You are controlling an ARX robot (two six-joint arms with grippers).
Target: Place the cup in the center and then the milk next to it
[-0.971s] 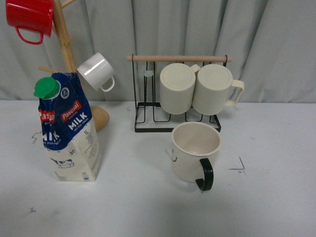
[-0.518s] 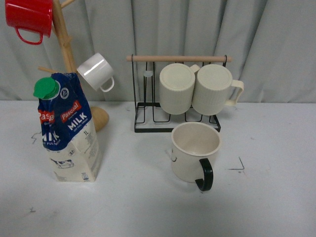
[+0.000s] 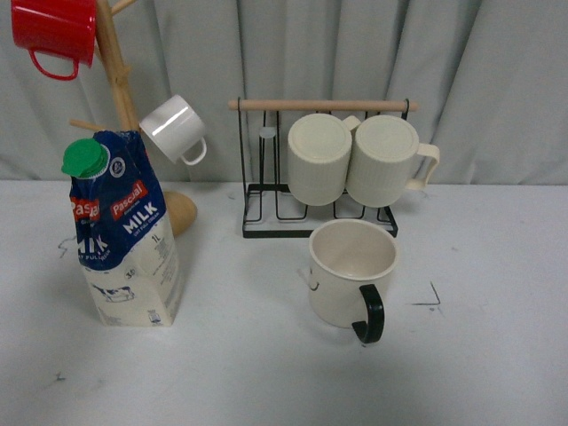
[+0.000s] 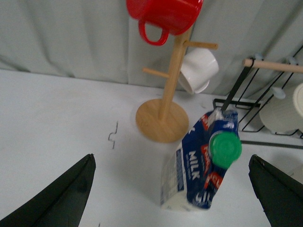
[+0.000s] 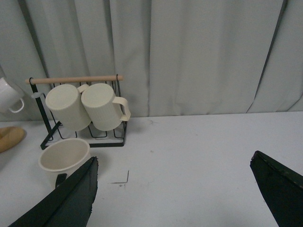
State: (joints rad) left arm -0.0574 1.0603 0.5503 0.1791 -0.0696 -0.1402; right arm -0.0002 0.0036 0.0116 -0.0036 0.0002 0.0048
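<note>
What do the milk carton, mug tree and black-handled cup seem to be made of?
Milk carton: printed paperboard, slight sheen, creased top; its green cap looks plastic. Mug tree: pale unpainted wood, matte. Cup: smooth cream body, glossy black handle; ceramic or enamelled metal, cannot tell.

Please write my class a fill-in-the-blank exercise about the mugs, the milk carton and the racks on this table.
1. The milk carton stands upright, and its round cap is coloured ____.
2. The cup in front of the wire rack has a loop handle coloured ____.
3. On that rack hang ____ ribbed cream mugs.
4. The topmost mug on the wooden mug tree is coloured ____.

Missing words: green; black; two; red.
</note>
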